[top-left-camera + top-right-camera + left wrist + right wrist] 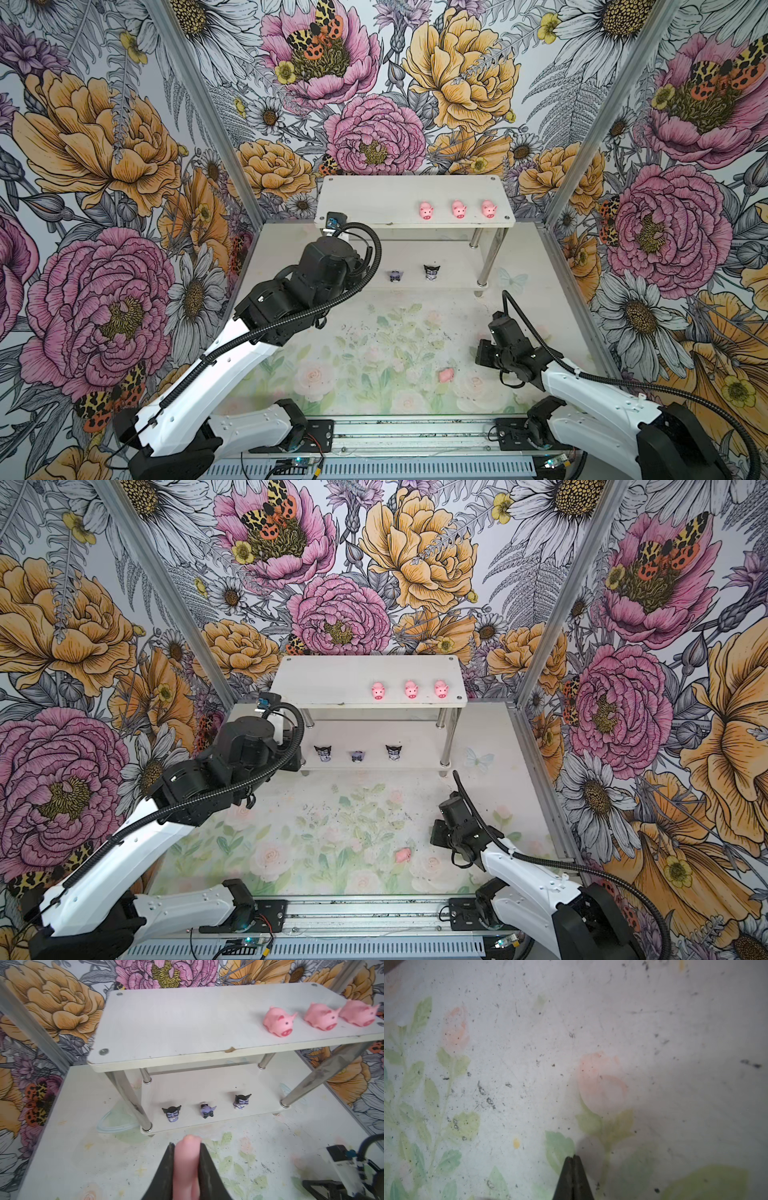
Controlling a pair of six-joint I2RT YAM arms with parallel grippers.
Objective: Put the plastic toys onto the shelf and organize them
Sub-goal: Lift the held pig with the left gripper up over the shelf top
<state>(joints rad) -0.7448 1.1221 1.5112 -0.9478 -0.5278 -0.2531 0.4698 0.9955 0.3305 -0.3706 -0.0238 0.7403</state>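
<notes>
The white two-tier shelf (374, 195) (332, 675) (176, 1022) stands at the back. Three pink pigs (458, 209) (410, 689) (278, 1022) line the right of its upper tier. On the lower tier stand three black-and-lavender figures (356, 755) (206, 1110); my left arm (324, 270) hides one of them in a top view. My left gripper (186, 1144), in front of the shelf's left end, is shut on another pink pig (186, 1163). One more pig (446, 375) (403, 855) lies on the table, just left of my right arm (505, 353). My right gripper (573, 1156) is shut and empty, low over the table.
Flowered walls close in the back and both sides, with slanted metal frame posts (199, 104) (602, 124) at the corners. A metal rail (415, 436) carrying both arm bases runs along the table's front edge. The table top (374, 332) bears a faded floral print.
</notes>
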